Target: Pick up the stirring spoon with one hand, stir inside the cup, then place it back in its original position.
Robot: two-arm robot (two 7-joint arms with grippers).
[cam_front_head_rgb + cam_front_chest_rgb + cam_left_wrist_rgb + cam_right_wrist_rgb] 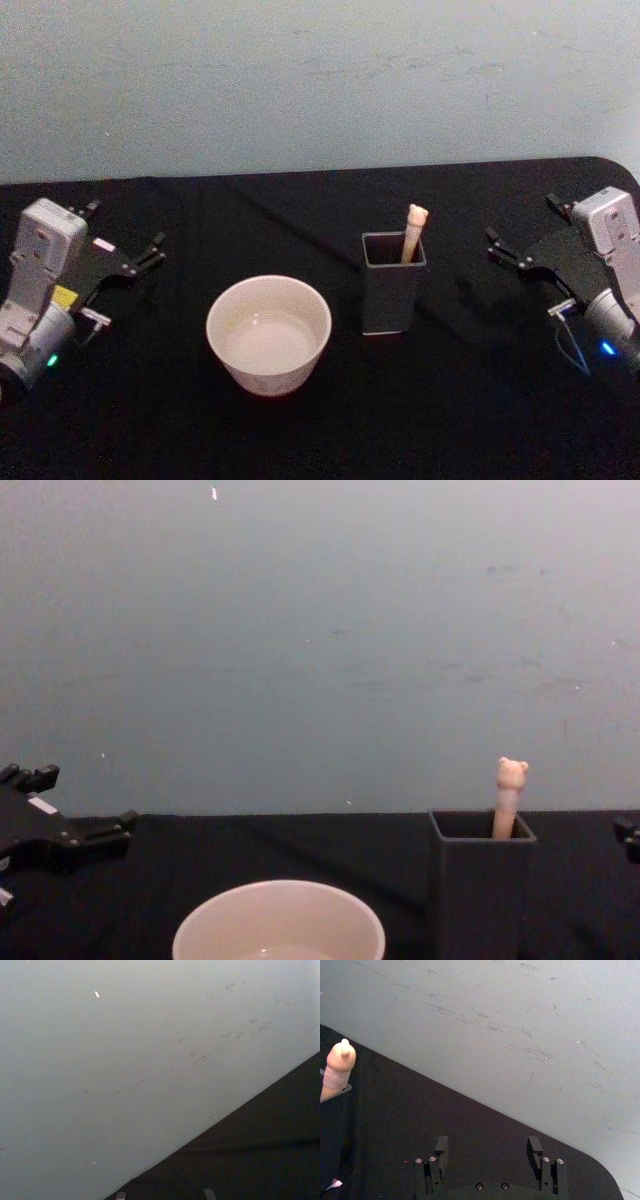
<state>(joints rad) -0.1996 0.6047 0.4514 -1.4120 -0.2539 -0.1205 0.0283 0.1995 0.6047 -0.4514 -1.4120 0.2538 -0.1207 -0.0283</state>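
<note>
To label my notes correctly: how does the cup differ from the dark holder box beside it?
The cup is round, cream-white and wide; the holder box is square, dark grey, narrower and taller. The cup has no spoon in it; the holder box holds the stirring spoon, handle up. Both stand upright, open-topped, apart on the black table.

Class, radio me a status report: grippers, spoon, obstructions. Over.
Left gripper open, parked far left. Right gripper open, parked far right. Stirring spoon upright in dark holder, cup to its left. Nothing in the way.
</note>
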